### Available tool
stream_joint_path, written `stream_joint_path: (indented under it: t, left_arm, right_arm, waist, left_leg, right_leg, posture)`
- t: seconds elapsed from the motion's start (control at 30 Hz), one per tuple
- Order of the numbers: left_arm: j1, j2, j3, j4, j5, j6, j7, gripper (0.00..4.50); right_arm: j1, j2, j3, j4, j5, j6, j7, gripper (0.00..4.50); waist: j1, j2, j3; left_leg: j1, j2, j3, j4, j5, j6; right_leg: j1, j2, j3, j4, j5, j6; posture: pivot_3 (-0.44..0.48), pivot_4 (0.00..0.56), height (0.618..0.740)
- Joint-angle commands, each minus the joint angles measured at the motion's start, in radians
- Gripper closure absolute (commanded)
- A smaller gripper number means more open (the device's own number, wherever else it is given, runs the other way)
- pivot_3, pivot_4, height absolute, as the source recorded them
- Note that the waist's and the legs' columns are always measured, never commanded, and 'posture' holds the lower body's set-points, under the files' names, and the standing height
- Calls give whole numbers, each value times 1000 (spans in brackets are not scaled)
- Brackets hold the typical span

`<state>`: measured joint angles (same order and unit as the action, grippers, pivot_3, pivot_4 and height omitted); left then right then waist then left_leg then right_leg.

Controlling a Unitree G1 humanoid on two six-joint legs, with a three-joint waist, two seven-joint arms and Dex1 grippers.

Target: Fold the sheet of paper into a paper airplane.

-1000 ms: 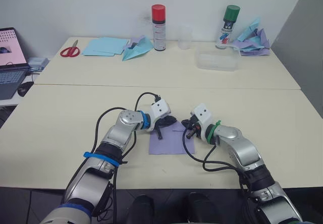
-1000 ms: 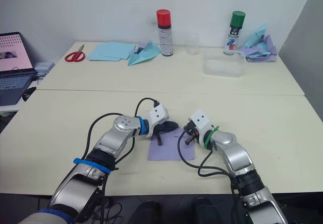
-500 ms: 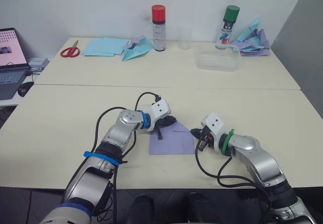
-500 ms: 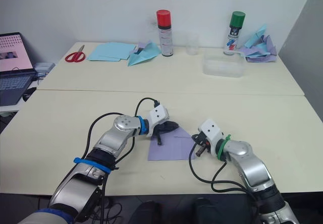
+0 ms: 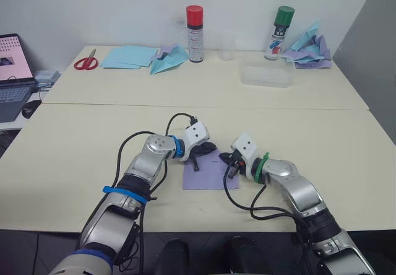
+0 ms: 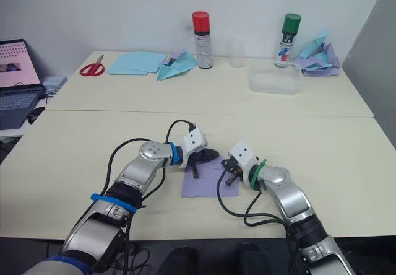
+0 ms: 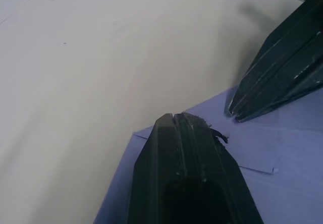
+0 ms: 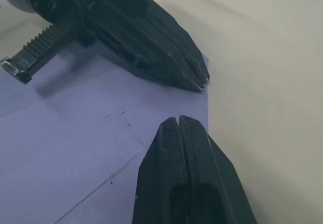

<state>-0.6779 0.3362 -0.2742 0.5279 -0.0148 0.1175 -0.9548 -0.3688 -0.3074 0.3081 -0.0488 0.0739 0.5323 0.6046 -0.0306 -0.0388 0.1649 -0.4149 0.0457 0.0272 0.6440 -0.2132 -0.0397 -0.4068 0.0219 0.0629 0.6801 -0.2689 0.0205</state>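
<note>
The lavender sheet of paper (image 5: 202, 176) lies flat on the near table, between my two arms. My left gripper (image 5: 212, 148) is shut, its tip pressed down on the sheet's far edge. My right gripper (image 5: 228, 161) is shut too, and rests on the sheet's far right part. The two tips stand close together but apart. In the left wrist view my own shut fingers (image 7: 181, 148) lie on the sheet (image 7: 287, 148), with the right gripper's tip touching it beside them. No paper airplane shape shows in the lavender sheet.
On the far table stand a red-capped spray can (image 5: 194, 33), a green-capped can (image 5: 281, 32), a clear cup (image 5: 226, 47) and a clear plastic box (image 5: 266, 75). Light blue sheets (image 5: 129, 56), a blue plane (image 5: 168, 59), scissors (image 5: 85, 61) and a paper heap (image 5: 309, 49) lie there. A laptop (image 5: 12, 77) sits far left.
Half a second ago my right gripper was out to the right and the sheet's right side was less covered. Now it is back on the sheet, which looks as wide as before. The left gripper has not moved.
</note>
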Motion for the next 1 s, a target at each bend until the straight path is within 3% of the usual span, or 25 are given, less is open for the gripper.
stream_joint_path:
  t: [0.03, 0.23, 0.37, 0.63, 0.8, 1.0]
  left_arm:
    - [-4, -46, 59, -49, -73, 31, 10, 4500]
    - [18, -91, 45, -103, -86, 87, 18, 4500]
    - [28, -61, 8, -25, -1, 73, 60, 4500]
    - [13, -10, 20, 60, 32, 53, 104, 4500]
    - [-5, 29, 114, 85, -17, 6, 166, 4500]
    - [48, 76, 306, -123, -225, 114, 109, 4500]
  right_arm:
    - [9, -12, 20, 14, -43, 24, -24, 4475]
    - [6, -14, 18, 16, -40, 27, -18, 4475]
    - [0, -11, 11, 17, -40, 37, -28, 4475]
    - [8, -9, 10, 5, -34, 56, -32, 4475]
    - [3, 7, 15, 14, -31, 64, -38, 4475]
    - [-12, 29, 22, 39, -28, 62, -29, 4475]
  waist:
    - [0, 0, 0]
    - [-1, 0, 0]
    - [-1, 0, 0]
    - [-1, 0, 0]
    - [-1, 0, 0]
    - [-4, -1, 0]
  left_leg:
    - [0, 0, 0, 0, 0, 0]
    - [0, 0, 0, 0, 0, 0]
    - [0, -1, -1, 0, 0, 0]
    - [1, 0, -1, 0, 0, 0]
    - [1, 0, -1, 0, 0, 0]
    - [0, 2, -1, -1, 0, 0]
  right_leg:
    - [0, 0, 0, 0, 0, 0]
    - [0, 0, 0, 0, 0, 0]
    - [0, 1, 1, 0, 0, 0]
    - [1, 1, 0, 0, 0, 0]
    - [1, 1, 0, 0, 0, 0]
    - [-1, 1, 0, 0, 0, 0]
  posture:
    - [0, 150, 740]
    - [0, 150, 740]
    - [0, 150, 740]
    - [0, 150, 740]
    - [0, 150, 740]
    - [0, 150, 740]
